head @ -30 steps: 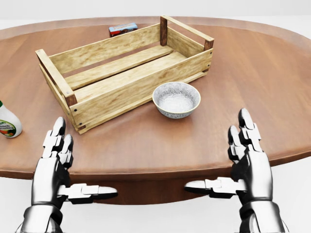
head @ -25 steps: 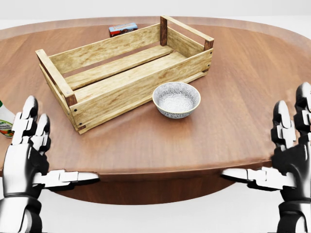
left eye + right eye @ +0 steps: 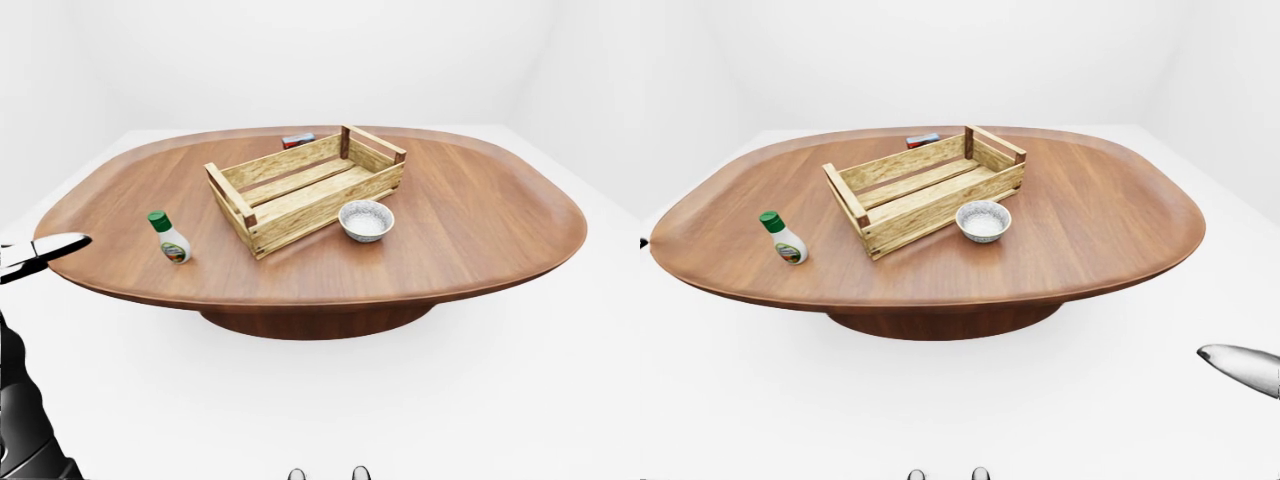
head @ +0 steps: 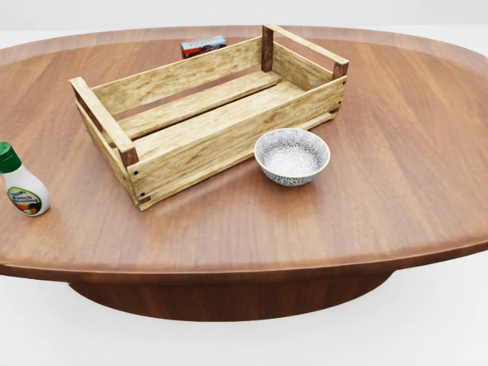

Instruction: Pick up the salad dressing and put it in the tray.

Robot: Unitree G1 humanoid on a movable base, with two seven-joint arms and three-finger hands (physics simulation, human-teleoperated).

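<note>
The salad dressing (image 4: 23, 191), a small white bottle with a green cap, stands upright near the table's left edge. The tray (image 4: 229, 137) is an empty wooden crate lying slantwise at the table's middle, well right of the bottle. Neither hand shows in the head view. One outstretched finger of my left hand (image 3: 45, 247) pokes in at the left edge of the left-eye view, short of the table and left of the bottle. A fingertip of my right hand (image 3: 1245, 365) shows at the right-eye view's lower right, far from the table. Both hold nothing.
A patterned grey bowl (image 4: 292, 156) sits just below the crate's right end. A small red-and-blue box (image 4: 203, 46) lies above the crate. The oval wooden table (image 4: 381, 198) stands on a white floor. My dark left arm (image 3: 25, 420) fills the left-eye view's lower left corner.
Both hands have spread outward and dropped out of the head view. The picture has shifted slightly right, so the camera moved; the whole bottle now shows.
</note>
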